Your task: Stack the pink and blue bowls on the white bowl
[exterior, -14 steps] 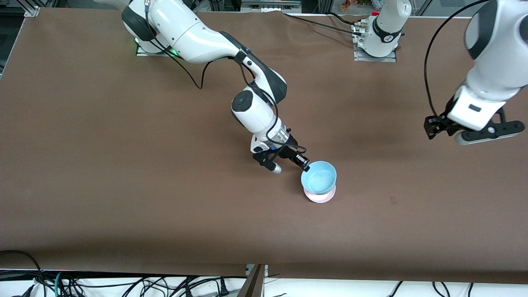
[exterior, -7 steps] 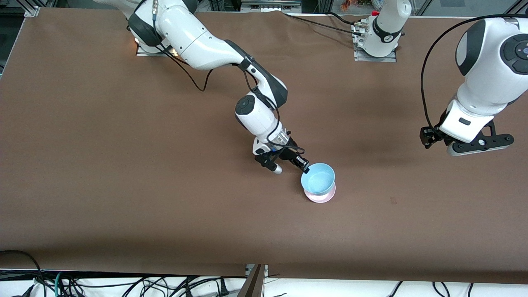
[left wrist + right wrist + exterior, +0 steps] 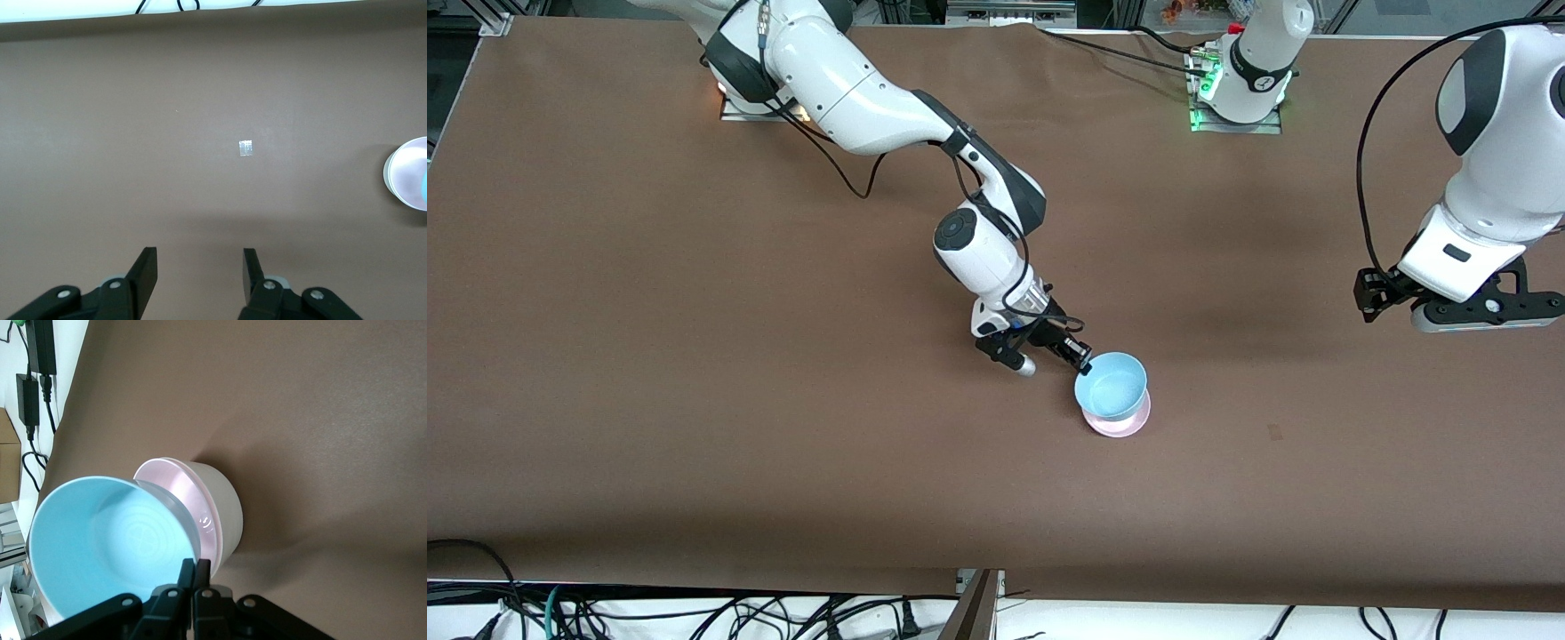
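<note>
Front view: at the centre of the frame, the right gripper (image 3: 1083, 359) pinches the rim of the blue bowl (image 3: 1111, 385), holding it just above the pink bowl (image 3: 1119, 421) so it can drop into the stack on the brown table (image 3: 694, 356). The white bowl is not distinguishable here, hidden under the other two. At the right edge of the frame the left gripper (image 3: 1458, 307) waits in the air, out of the way.

Left wrist view: the left gripper (image 3: 199, 273) hangs with its fingers parted and nothing between them over bare table; the pink bowl (image 3: 403, 175) peeks in at the right edge.

Right wrist view: the right gripper (image 3: 194, 581), fingers closed thin on the blue bowl (image 3: 110, 550), tilts it over the pink bowl (image 3: 187, 503), which sits nested in the white bowl (image 3: 223, 510) at frame centre.
</note>
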